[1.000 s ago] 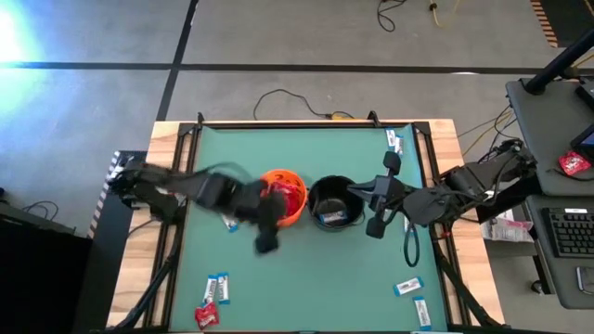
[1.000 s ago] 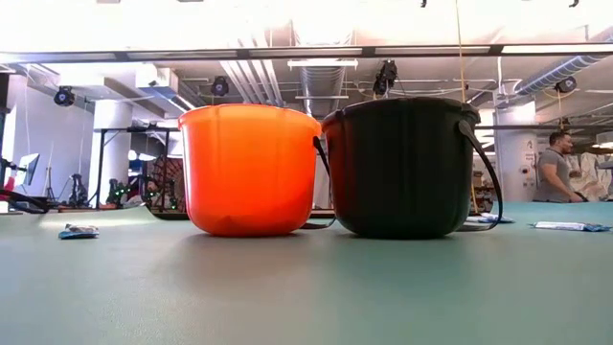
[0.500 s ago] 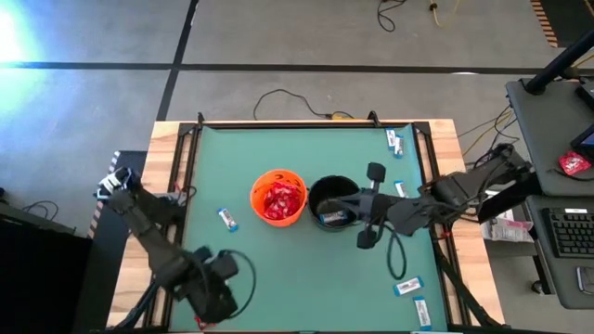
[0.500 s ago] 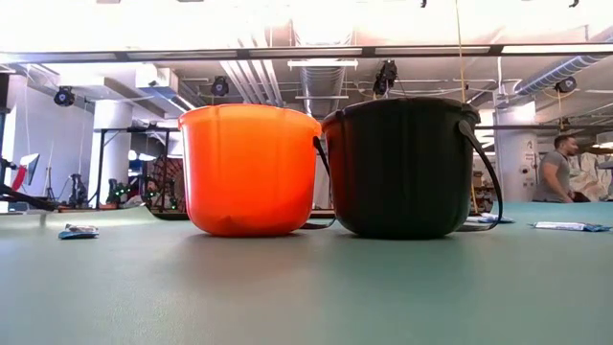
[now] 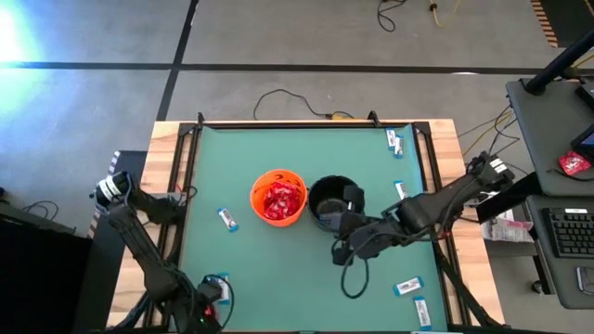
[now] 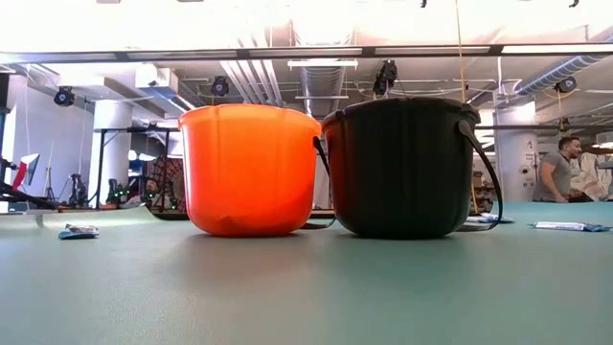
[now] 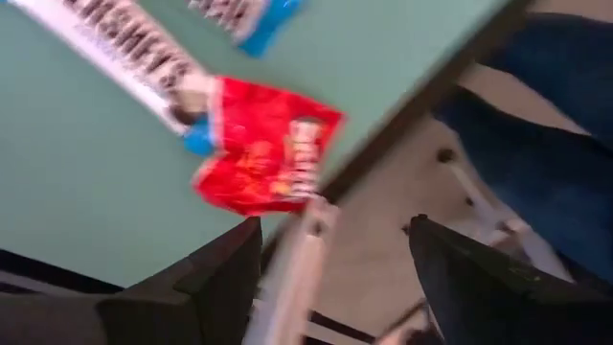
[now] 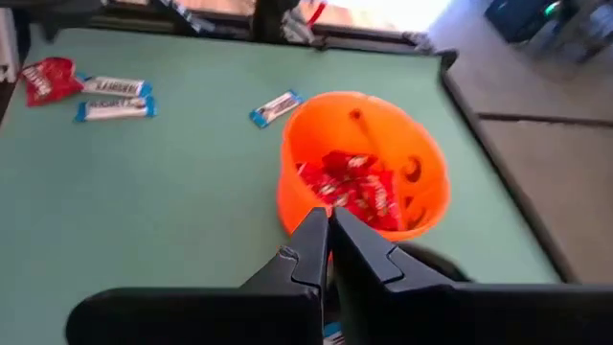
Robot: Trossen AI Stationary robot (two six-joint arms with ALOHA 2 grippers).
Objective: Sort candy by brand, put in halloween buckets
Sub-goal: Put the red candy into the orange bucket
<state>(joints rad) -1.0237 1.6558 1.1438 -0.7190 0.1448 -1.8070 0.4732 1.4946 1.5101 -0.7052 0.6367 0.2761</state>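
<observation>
The left arm is stretched down the left side of the high view, and its left gripper is held low at the bottom left corner of the green table. In the left wrist view its two dark fingers are seen wide apart, with nothing between them. A red candy packet is seen just past them, right at the table's edge, touching a white-and-blue Hershey's bar. A second white-and-blue bar lies close by.

The right arm is bent in from the right side of the high view. Its right gripper is held in the lower middle, just below the black bucket. Its fingers are pressed shut, and nothing is held.

The orange bucket stands in the middle of the table, touching the black one on its right. Red packets are piled inside it. One bar lies to the left of the orange bucket. More bars lie at the lower right and three at the upper right.
</observation>
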